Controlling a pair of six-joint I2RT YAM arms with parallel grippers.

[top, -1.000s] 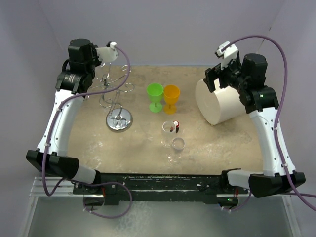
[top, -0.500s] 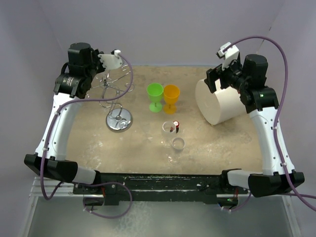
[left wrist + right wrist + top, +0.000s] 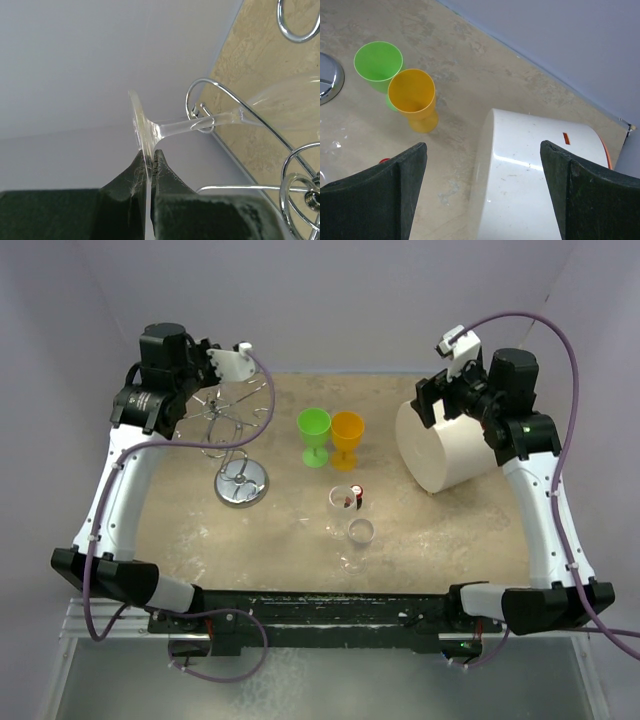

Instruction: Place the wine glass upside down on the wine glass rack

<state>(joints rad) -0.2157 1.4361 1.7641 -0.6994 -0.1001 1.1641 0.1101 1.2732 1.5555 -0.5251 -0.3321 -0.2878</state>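
My left gripper (image 3: 151,154) is shut on the rim of the round foot of a clear wine glass (image 3: 141,127). The glass's stem (image 3: 185,126) runs away from the fingers and passes through a curled wire arm (image 3: 200,107) of the silver wine glass rack. Its bowl (image 3: 295,102) lies beyond, over the table. From above, the left gripper (image 3: 212,375) hangs at the top of the rack, whose disc base (image 3: 241,483) stands at the left. My right gripper (image 3: 482,145) is open and holds nothing.
A big white cylinder (image 3: 450,445) lies on its side at the right, under the right gripper (image 3: 432,400). A green cup (image 3: 314,424) and an orange cup (image 3: 347,428) stand mid-table. Two clear glasses (image 3: 345,498) (image 3: 360,532) stand nearer the front.
My left wrist has swung to the right over the rack's wire arms, carrying the glass with it. The right arm has stayed still.
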